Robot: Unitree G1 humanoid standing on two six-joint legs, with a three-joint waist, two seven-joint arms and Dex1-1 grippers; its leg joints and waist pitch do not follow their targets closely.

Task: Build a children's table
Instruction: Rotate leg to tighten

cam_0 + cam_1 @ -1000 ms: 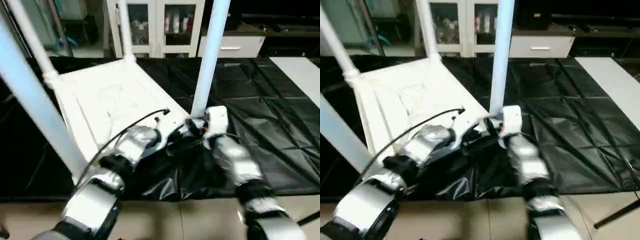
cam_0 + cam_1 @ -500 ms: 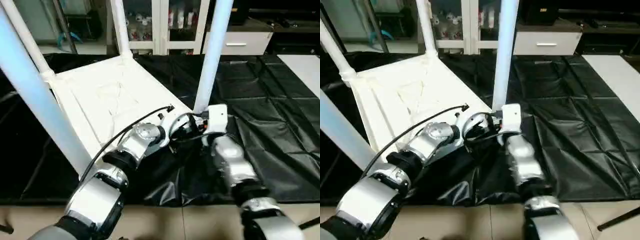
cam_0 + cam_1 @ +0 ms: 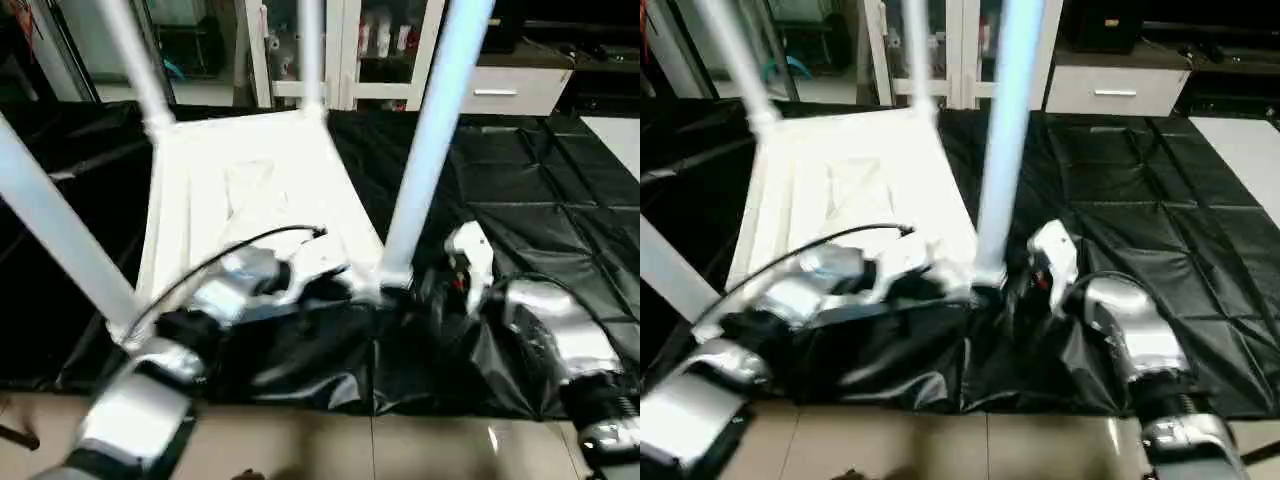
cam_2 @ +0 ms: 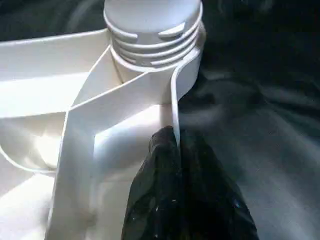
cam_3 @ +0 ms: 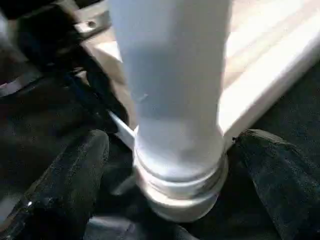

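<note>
The children's table [image 3: 230,190] is laid upside down on the black-draped table [image 3: 520,190], with its legs pointing upward. The nearest leg [image 3: 425,150] is taken as landmark. The right gripper [image 5: 170,200] is spread wide at the base of this leg, one finger [image 5: 65,185] on each side of it, and nothing is gripped. The left gripper [image 4: 177,150] is closed on the thin rim beside the leg's socket [image 4: 150,35].
</note>
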